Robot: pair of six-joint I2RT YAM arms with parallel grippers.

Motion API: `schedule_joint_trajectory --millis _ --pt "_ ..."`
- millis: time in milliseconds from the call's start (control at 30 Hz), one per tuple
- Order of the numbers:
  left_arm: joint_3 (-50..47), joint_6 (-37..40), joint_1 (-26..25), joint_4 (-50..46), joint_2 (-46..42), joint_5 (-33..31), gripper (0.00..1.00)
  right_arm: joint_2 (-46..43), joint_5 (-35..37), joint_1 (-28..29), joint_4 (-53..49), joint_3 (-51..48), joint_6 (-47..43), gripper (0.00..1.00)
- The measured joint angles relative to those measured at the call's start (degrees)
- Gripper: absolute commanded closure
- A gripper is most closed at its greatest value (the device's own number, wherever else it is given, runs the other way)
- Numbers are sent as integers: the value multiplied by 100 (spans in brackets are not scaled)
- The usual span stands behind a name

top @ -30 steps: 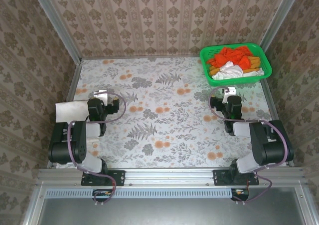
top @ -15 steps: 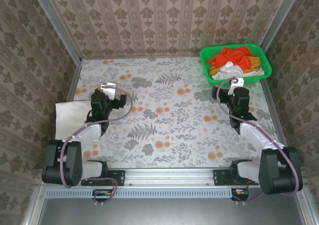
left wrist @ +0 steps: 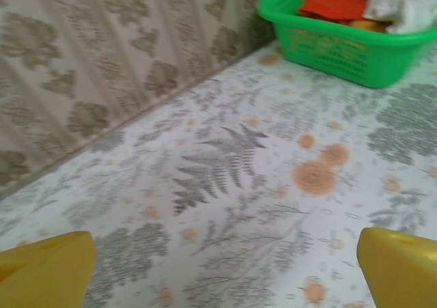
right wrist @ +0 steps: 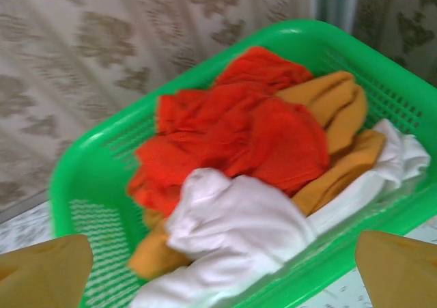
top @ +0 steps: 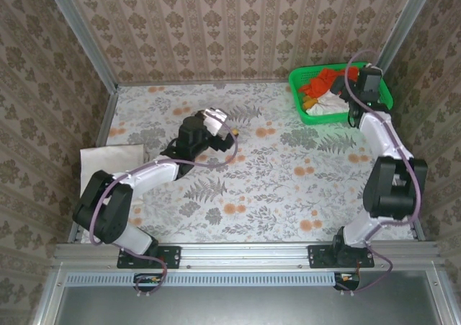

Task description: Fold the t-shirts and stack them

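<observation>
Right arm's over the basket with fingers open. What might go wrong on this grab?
The white shirt is bunched together with the red-orange shirt and amber shirt, so a pinch by the right fingers may drag out several at once. The green basket looks light; a snagged shirt might lift or tip it.

Left arm: I held it reaching forward and inward, forearm low.
Left gripper: jaws wide apart.
Right arm: I held it stretched far forward.
Right gripper: jaws wide apart.
</observation>
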Motion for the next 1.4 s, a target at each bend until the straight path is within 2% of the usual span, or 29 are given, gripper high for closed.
schedule_joint_trajectory --millis 333,533,567,633,733,800,1067,1400 --pt "114 -61 -562 2 374 66 0 2273 -11 -603 -1104 2282 361 1" --pt "208 -61 -697 2 588 111 0 3414 -127 -728 -1768 3576 433 15" --pt "208 -63 -706 -2 592 111 0 3587 -192 -739 -1899 3786 433 21" --pt "208 -63 -728 0 592 109 0 3847 -332 -745 -2105 4118 431 40" --pt "210 -72 -745 -2 592 103 0 4041 -540 -745 -2337 4415 393 84" --pt "208 -107 -756 -2 590 63 0 4035 -601 -745 -2415 4435 382 100" --pt "4 -236 -769 0 415 -120 0 3770 -675 -758 -2457 4280 374 100" --pt "-57 -236 -743 37 393 -262 0 2256 -857 -490 -1823 3261 273 100"
